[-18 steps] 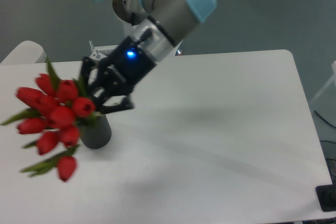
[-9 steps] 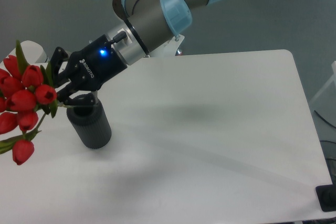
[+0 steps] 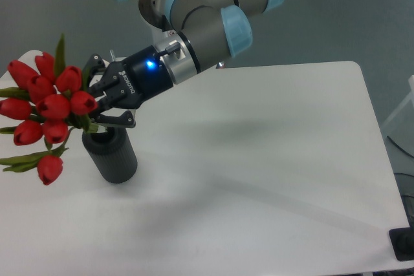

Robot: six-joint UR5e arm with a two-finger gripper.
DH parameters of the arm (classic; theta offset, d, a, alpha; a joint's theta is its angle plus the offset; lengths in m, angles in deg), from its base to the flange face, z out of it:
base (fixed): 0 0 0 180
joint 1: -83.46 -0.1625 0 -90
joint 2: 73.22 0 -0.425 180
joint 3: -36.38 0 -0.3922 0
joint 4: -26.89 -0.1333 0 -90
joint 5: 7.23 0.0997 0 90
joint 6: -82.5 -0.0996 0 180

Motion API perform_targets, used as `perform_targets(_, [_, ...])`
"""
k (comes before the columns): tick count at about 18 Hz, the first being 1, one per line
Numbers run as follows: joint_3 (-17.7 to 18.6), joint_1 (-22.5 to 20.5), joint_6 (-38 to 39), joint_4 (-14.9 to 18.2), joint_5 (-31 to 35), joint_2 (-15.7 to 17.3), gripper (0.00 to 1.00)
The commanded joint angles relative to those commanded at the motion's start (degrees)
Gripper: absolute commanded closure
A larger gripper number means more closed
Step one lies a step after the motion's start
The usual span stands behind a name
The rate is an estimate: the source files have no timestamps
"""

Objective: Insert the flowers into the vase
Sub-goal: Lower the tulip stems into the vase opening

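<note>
Red tulip buds, 10 countable, bunched as 1 set of flowers (image 3: 48, 105) at the 9 o'clock side of the view, with narrow green leaves poking out toward 12 and 8 o'clock. 1 bud hanging lowest, at about 7 o'clock of the bunch, slightly apart from the rest. Stems running from the bunch toward 3 o'clock into the gripper (image 3: 103, 103). Black fingers, 2 of them, closed around the stems just above the mouth of the vase; exact contact hard to make out behind leaves. Blue light glowing on the gripper body, 1 spot.

Dark grey ribbed vase (image 3: 111, 157), 1 only, standing upright on the white table (image 3: 272, 179) at roughly 8 o'clock of the tabletop. Bunch held off to the vase's 10 o'clock side, heads hanging beyond its rim rather than over the centre; whether the stem ends reach inside the mouth cannot be told. Grey arm (image 3: 207, 27) with light blue joint covers, reaching down from 12 o'clock toward the gripper.
</note>
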Motion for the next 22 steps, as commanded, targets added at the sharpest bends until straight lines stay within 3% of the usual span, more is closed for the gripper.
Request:
perform_targets(10, [4.21, 0.53, -2.28, -0.18, 0.09, 0.53, 0.87])
perform_targets(22, [10.54, 1.49, -12.92, -0.18, 0.17, 0.26, 0.87])
